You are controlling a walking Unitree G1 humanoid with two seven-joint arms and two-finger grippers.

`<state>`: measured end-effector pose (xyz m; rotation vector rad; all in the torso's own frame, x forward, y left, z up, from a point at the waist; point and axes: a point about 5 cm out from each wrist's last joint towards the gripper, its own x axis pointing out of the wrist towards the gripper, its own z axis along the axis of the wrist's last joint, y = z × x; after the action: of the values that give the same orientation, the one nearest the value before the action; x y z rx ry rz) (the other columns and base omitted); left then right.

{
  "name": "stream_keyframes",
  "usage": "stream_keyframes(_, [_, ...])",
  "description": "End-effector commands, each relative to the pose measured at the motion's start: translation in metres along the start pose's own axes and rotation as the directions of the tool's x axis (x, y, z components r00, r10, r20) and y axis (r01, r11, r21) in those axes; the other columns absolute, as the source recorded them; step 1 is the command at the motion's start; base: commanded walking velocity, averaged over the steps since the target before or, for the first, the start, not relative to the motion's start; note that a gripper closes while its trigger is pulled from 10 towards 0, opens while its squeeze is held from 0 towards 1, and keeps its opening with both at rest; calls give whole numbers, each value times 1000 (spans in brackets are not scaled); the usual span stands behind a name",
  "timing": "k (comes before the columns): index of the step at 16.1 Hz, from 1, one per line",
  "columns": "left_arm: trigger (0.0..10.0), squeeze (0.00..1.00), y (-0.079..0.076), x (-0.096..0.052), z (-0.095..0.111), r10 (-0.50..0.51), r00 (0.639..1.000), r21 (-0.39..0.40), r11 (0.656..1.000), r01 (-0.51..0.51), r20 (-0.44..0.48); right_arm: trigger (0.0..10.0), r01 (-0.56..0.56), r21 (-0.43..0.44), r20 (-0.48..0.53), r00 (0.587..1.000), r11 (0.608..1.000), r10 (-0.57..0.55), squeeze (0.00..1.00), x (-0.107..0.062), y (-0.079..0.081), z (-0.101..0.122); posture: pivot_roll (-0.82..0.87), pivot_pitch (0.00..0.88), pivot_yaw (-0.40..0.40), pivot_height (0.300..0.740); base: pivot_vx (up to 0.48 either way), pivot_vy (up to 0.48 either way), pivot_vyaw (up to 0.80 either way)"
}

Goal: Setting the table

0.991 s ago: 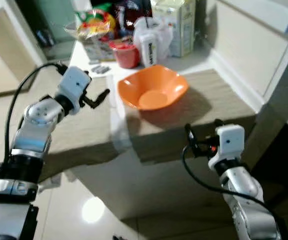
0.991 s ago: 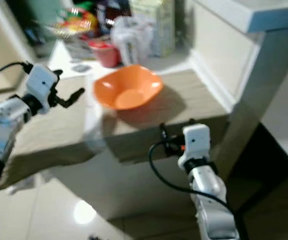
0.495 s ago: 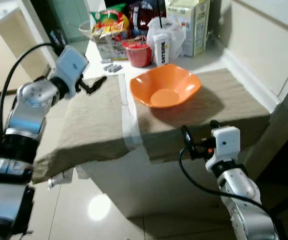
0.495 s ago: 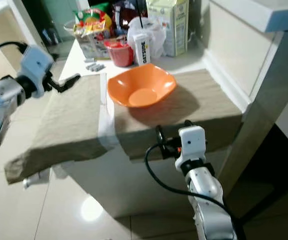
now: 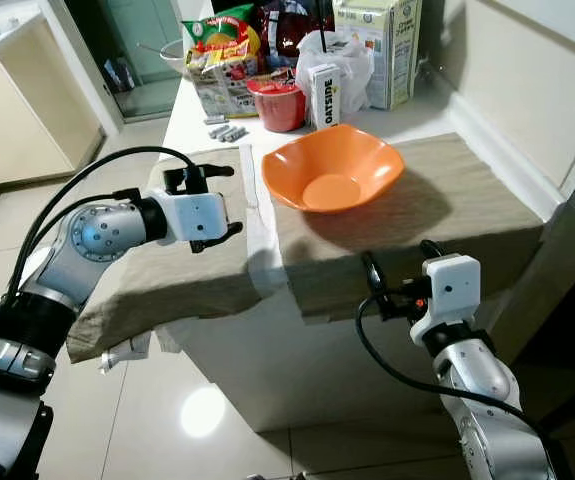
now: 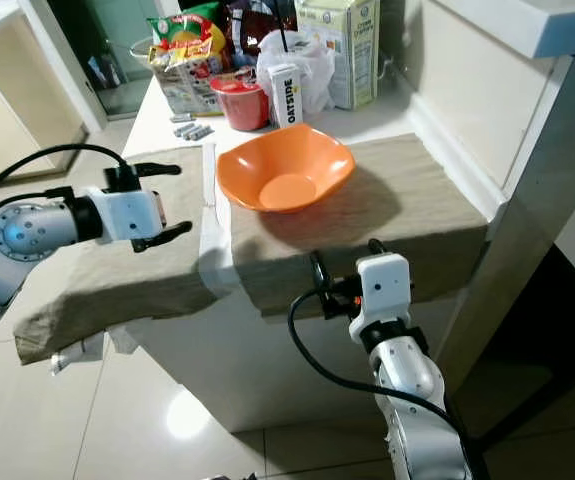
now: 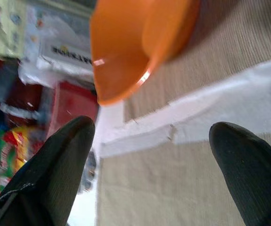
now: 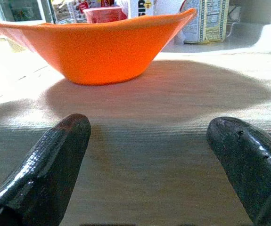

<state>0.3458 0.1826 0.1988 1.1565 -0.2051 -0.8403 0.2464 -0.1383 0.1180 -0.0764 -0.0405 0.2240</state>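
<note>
**Orange bowl on the right placemat, both grippers open and empty**

An orange bowl [image 5: 333, 179] sits upright in the upper centre of the left eye view, resting on the far-left part of a beige placemat [image 5: 447, 215] that covers the right half of a white table [image 5: 257, 230]. A second beige placemat [image 5: 162, 275] lies to the left of it, its near edge drooping over the table's front edge at the lower left. A narrow strip of bare white table shows between the two mats.

The left gripper [image 5: 217, 203] hovers above the left placemat, left of centre in the frame, pointing toward the bowl. Its two black fingers are spread wide with nothing between them. In the left wrist view the fingertips [image 7: 55, 165] frame the white strip and the bowl's rim, and the gripper stays clear of the bowl.

The right gripper [image 5: 399, 268] is in the lower centre-right of the frame, just in front of the table's near edge, where the right placemat hangs over. Its fingers point at the table edge. In the right wrist view they are set wide apart, holding nothing, with the bowl [image 8: 95, 44] beyond them on the mat.

At the top of the frame, behind the bowl, the far end of the table carries a red cup [image 5: 279, 105], a small white carton [image 5: 326, 97], a tall carton [image 5: 388, 50], a white plastic bag [image 5: 352, 62] and snack packets [image 5: 217, 45]. A few small batteries [image 5: 225, 131] lie near the left mat's far corner.
</note>
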Motion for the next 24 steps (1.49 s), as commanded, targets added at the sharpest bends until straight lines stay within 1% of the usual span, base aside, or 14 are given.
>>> stream_keyframes(1, [10000,0,15,4,9,73,996,66,995,-75,42,10000,-6,-3,-8,1000,1000,6,0,-1,4,-2,-179,0,190,736,0,0,0])
stream_keyframes(3, [10000,0,22,8,14,132,989,93,986,-139,73,10000,-5,-4,-9,1000,1000,5,0,-1,5,-2,-181,0,190,736,0,0,0])
stream_keyframes(5, [10000,0,23,10,14,170,982,88,980,-176,78,10000,-4,-7,-9,1000,1000,4,0,-1,4,-1,-185,0,190,736,0,0,0])
stream_keyframes(8, [10000,0,20,13,14,207,974,95,972,-216,93,10000,-2,-12,-11,1000,1000,2,0,-2,4,-1,-188,0,188,736,0,0,0])
stream_keyframes(10, [10000,0,20,16,16,205,974,107,971,-215,101,10000,-5,-16,-11,1000,1000,5,0,-2,4,-1,-190,1,190,736,0,0,0])
stream_keyframes(14, [10000,0,15,23,17,152,981,156,973,-170,118,10000,1,-14,-13,1000,1000,-1,0,-4,6,-1,-196,9,202,736,0,0,0])
stream_keyframes(16, [10000,0,12,25,16,130,986,164,976,-147,109,10000,4,-12,-13,1000,1000,-4,0,-4,6,-1,-197,11,204,736,0,0,0])
stream_keyframes(19, [10000,0,6,29,17,103,987,184,975,-124,121,10000,1,-13,-11,1000,1000,-1,0,-4,6,-1,-198,12,203,736,0,0,0])
stream_keyframes(22, [10000,0,4,34,19,86,988,201,973,-112,130,10000,-2,-16,-9,1000,1000,2,0,-3,6,0,-198,12,203,736,0,0,0])
stream_keyframes(24, [10000,0,6,37,19,79,989,213,971,-105,127,10000,-1,-15,-9,1000,1000,1,0,-4,6,0,-203,15,204,736,0,0,0])
